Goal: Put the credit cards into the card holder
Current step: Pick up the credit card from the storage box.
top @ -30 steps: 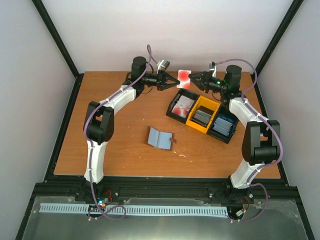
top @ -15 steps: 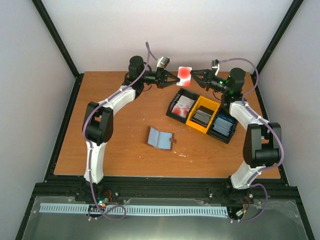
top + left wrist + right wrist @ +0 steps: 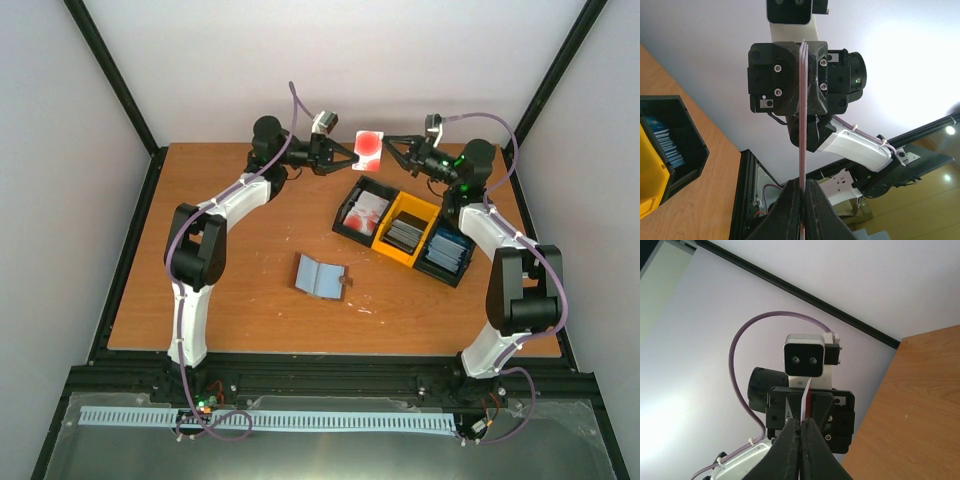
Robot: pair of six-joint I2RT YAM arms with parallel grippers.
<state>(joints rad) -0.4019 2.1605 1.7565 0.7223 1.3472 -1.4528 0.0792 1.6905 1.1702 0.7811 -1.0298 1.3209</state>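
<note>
Since the earlier frame the right gripper has closed, and both arms have carried their grippers a little higher in the top view. We now see it pinching the right edge of the white and red card, while the left gripper is clamped on the card's left edge. The card hangs in the air between the two at the upper centre of the frame, above the far edge of the table.

Each wrist view shows the card edge-on, running from its own closed fingers straight to the opposite gripper. In the left wrist view the edge looks like more than one thin line, so we cannot tell whether one card is held or several.

Below and to the right of the grippers we count three bins touching in a diagonal row:
- The first black bin holds white and red cards.
- The yellow bin holds dark grey cards.
- The second black bin holds blue cards.

One card holder lies open on the table near the middle of the frame. Its pale lining faces up, and it sits well apart from the held card.
</note>
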